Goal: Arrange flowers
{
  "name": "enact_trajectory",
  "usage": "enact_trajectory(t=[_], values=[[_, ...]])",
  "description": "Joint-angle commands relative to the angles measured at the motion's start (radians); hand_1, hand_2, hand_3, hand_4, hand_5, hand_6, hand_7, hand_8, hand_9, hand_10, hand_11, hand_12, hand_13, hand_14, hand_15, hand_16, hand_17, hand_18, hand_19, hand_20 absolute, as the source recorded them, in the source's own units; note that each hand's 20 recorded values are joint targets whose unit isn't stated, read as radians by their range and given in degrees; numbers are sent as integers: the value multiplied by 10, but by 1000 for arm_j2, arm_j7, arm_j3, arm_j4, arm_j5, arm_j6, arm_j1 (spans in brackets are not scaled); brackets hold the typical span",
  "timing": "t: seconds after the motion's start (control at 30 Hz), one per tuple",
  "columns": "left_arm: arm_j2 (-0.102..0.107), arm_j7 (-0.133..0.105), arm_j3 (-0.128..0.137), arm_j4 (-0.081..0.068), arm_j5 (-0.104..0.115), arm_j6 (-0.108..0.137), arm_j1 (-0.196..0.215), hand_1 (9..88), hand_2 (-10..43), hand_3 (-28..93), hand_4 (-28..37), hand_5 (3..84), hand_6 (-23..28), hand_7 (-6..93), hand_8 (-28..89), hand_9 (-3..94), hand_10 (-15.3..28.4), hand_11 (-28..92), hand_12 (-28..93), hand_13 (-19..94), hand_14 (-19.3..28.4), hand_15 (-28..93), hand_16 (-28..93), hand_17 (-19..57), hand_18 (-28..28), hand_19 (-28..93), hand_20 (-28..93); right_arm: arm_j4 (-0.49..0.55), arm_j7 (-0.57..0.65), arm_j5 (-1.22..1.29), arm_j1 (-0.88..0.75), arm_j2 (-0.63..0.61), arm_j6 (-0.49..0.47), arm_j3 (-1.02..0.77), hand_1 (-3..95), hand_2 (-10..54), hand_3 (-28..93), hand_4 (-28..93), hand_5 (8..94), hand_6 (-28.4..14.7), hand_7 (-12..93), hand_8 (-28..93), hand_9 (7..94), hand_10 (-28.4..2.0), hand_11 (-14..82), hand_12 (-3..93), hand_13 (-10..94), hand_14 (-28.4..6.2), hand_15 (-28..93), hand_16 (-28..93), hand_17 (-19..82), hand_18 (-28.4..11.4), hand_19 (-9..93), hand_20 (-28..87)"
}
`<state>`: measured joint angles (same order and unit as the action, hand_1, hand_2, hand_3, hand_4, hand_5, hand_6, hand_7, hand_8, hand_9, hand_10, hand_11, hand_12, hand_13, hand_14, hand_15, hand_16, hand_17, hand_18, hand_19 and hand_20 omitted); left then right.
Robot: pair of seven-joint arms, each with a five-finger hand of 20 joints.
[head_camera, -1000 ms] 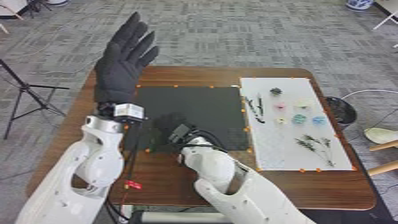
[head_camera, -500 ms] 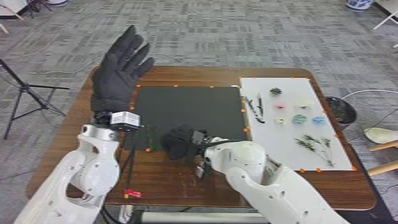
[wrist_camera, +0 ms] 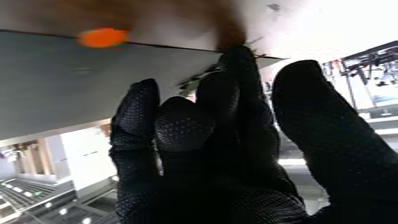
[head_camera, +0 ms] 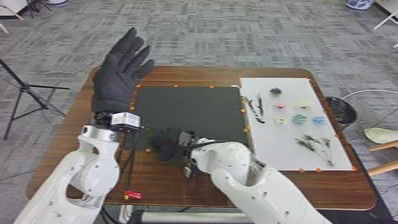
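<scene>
On the table (head_camera: 169,192), a mat (head_camera: 191,107) lies left of a sheet (head_camera: 274,147) bearing flowers (head_camera: 299,119)

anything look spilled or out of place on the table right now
No, nothing stands out. The white sheet lies flat, its flowers spaced apart and the green sprigs nearer the robot. The black sheet beside it looks flat too, with the right hand at its near left part.
</scene>
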<state>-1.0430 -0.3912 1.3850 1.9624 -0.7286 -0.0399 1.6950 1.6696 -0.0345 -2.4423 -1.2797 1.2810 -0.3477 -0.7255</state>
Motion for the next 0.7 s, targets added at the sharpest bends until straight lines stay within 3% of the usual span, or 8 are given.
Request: enact_trajectory(t=[0.03,0.27,0.5,0.7], values=[[2,7,-6,-1,6,3,-7,243,-20,658,-283,248,17,180,-99,209,103,109,181,161,119,99,90,-146,194,406,80,-34,7,-53,9,44,14,-1,333,27,881,-191,469,-33,509,58,532,-142,572,673,566,-135,878,417,225,-204,808,474],[4,0,-1,4,8,12,3,242,-20,658,-283,248,17,180,-98,209,103,110,181,161,119,98,89,-146,194,406,80,-53,27,-45,16,42,19,-16,329,29,882,-190,468,-33,508,57,532,-142,576,672,567,-137,879,414,226,-203,808,473],[-2,3,-3,0,8,1,0,242,-18,656,-283,248,16,182,-99,209,103,110,181,161,119,98,89,-146,194,406,80,-47,34,-35,4,51,7,-19,322,32,882,-187,468,-34,502,53,529,-143,580,664,566,-135,878,416,226,-204,808,474],[-8,3,9,6,8,2,20,243,-18,657,-283,248,16,182,-100,208,103,109,181,161,119,98,90,-146,193,405,80,-23,37,-49,-5,7,-5,-32,315,36,880,-186,466,-33,501,50,527,-145,587,652,565,-135,876,415,226,-203,807,473]])
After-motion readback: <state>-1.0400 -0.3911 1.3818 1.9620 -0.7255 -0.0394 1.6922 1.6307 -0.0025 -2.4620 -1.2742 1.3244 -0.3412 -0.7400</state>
